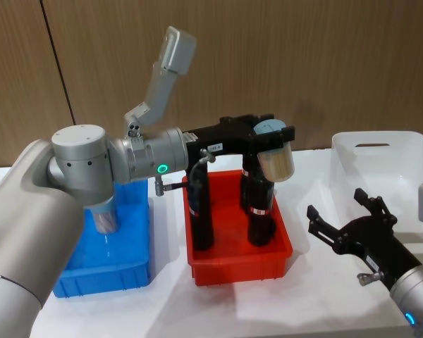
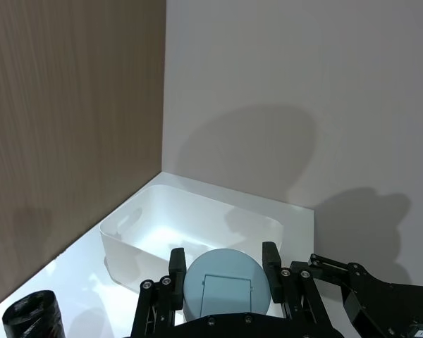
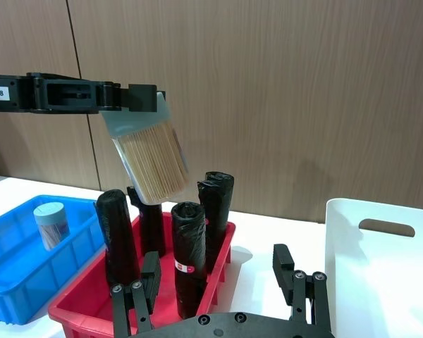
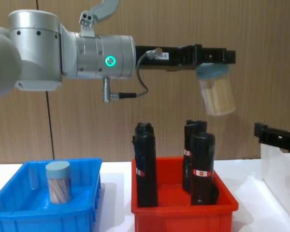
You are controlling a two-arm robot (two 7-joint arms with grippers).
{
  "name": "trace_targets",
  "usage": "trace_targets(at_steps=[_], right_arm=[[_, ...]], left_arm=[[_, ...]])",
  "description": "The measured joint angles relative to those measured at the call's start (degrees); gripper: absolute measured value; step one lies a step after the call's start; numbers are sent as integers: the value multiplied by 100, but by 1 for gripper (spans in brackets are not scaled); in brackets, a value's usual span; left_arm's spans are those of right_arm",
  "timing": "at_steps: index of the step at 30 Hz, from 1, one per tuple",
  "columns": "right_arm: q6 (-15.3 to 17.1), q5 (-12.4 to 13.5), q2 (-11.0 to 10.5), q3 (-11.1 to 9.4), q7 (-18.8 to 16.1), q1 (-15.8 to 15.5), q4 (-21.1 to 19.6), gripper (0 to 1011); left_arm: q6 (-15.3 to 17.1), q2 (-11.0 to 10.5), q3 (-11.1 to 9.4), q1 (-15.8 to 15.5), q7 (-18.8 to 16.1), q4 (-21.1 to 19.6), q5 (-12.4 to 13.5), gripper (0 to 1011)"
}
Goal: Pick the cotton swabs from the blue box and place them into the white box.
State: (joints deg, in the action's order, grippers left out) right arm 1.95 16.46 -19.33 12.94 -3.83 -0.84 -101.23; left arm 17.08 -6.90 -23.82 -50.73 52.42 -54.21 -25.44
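Hanging cap-up, tilted, over the red bin (image 1: pixel 240 267), the jar (image 1: pixel 278 163) sits clamped in the left gripper (image 1: pixel 271 131); the white box (image 1: pixel 377 135) lies rightward, beside the spread right gripper (image 1: pixel 340 210).

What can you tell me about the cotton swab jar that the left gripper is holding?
The jar is a small clear plastic cylinder with a pale blue round cap, packed full of thin pale sticks. The left gripper clamps it at the cap, and nothing else touches it. It hangs with its cap up, tilted, in the air above the red bin.
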Motion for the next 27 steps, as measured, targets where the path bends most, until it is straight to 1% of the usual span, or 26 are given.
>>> trace_targets(at_steps=[4, 10, 17, 21, 23, 26, 27], right_arm=[[17, -8, 1, -1, -6, 8, -5, 1002], [202, -148, 7, 1, -74, 86, -43, 1002], [573, -324, 36, 8, -289, 288, -48, 1002], [876, -428, 72, 12, -497, 477, 18, 1002], [961, -461, 86, 14, -563, 543, 46, 1001], [1172, -535, 126, 16, -719, 721, 130, 1002], [1172, -535, 126, 16, -719, 721, 130, 1002]], left_arm=[[14, 25, -17, -45, 33, 50, 27, 669], [29, 51, -34, -95, 66, 103, 57, 669], [38, 67, -46, -122, 87, 135, 76, 669], [41, 74, -51, -136, 94, 152, 86, 669], [42, 75, -51, -141, 96, 155, 88, 669], [45, 79, -54, -148, 102, 163, 92, 669], [46, 79, -55, -149, 103, 164, 92, 669]])
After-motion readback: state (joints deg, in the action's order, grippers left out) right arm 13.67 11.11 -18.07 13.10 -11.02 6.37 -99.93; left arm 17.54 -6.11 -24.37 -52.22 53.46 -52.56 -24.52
